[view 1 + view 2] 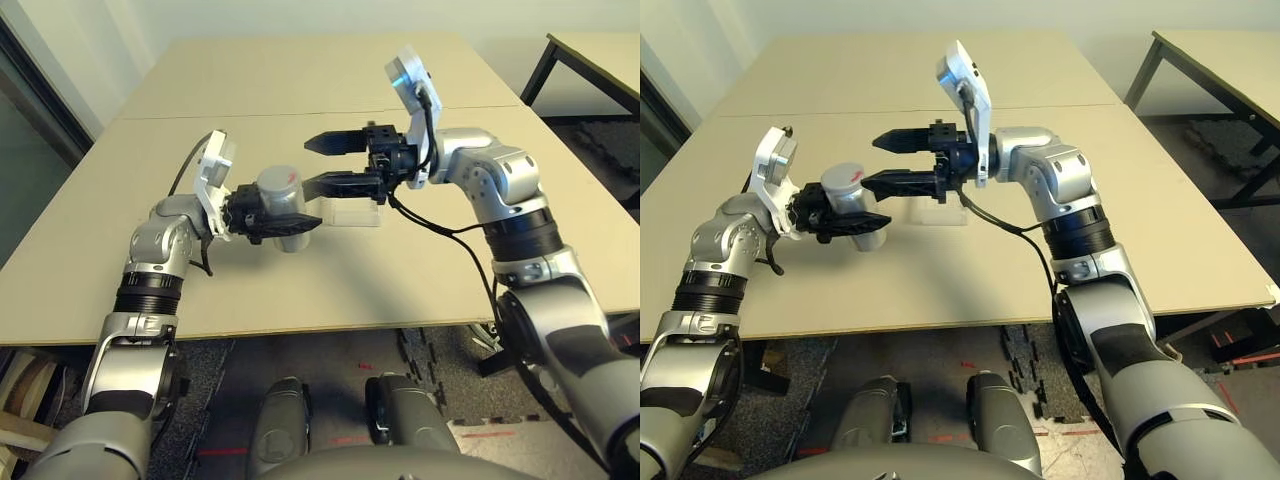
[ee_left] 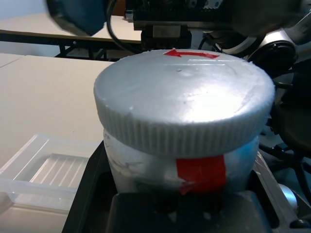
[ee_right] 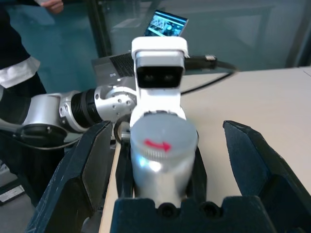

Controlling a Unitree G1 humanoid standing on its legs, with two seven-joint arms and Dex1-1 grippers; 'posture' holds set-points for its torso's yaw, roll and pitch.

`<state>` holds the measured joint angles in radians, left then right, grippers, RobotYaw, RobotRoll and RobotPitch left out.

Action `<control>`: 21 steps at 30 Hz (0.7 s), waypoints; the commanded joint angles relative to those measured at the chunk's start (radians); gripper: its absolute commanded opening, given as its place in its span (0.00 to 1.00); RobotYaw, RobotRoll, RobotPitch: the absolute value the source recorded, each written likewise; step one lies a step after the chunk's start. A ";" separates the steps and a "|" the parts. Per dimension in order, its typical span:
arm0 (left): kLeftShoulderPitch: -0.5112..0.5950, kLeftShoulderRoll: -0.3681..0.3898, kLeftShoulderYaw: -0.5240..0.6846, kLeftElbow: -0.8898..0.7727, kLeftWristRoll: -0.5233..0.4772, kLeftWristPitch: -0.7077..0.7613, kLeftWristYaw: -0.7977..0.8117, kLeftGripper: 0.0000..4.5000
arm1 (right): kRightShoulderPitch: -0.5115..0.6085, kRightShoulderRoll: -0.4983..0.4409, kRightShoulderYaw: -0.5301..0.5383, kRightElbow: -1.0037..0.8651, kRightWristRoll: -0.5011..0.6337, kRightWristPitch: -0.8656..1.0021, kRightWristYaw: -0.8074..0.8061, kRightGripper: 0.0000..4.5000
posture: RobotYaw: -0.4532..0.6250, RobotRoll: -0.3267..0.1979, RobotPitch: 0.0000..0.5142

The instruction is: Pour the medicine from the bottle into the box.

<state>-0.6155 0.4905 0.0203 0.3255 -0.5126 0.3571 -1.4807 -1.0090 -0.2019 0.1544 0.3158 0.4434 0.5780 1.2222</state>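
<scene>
And here I am, my left gripper (image 1: 285, 222) clenched round the capped bottle (image 1: 284, 205), held above the table (image 1: 250, 295)! My right gripper (image 1: 325, 163) gapes, empty, beside the cap (image 2: 184, 97), and the clear box (image 1: 352, 212) sits on the tabletop!

Sports smooth silver arms (image 1: 130, 355) ringed with ribbed black bands (image 1: 148, 295). Bears white brackets (image 1: 213, 180) at both wrists, with dark cables (image 1: 480, 265) trailing from them. Shows small round screws (image 3: 116, 104) on the silver left wrist. Ends in matte black grippers, left (image 1: 292, 212) and right (image 1: 306, 165), with long, tapered, pointed fingers.
</scene>
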 commanded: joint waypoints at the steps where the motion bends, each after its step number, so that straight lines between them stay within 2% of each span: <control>1: 0.008 0.006 0.001 -0.021 -0.008 -0.006 0.002 0.59 | -0.023 0.016 0.030 0.035 -0.027 -0.036 0.009 1.00 | 0.38 0.62 0.09; 21: 0.007 -0.003 -0.005 -0.027 -0.007 -0.010 0.007 0.59 | -0.052 0.087 0.051 0.144 -0.099 -0.116 0.011 1.00 | 0.39 0.62 0.10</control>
<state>-0.6044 0.4873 0.0207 0.2949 -0.5126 0.3513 -1.4702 -1.0452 -0.1186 0.1911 0.4438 0.3568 0.4732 1.2351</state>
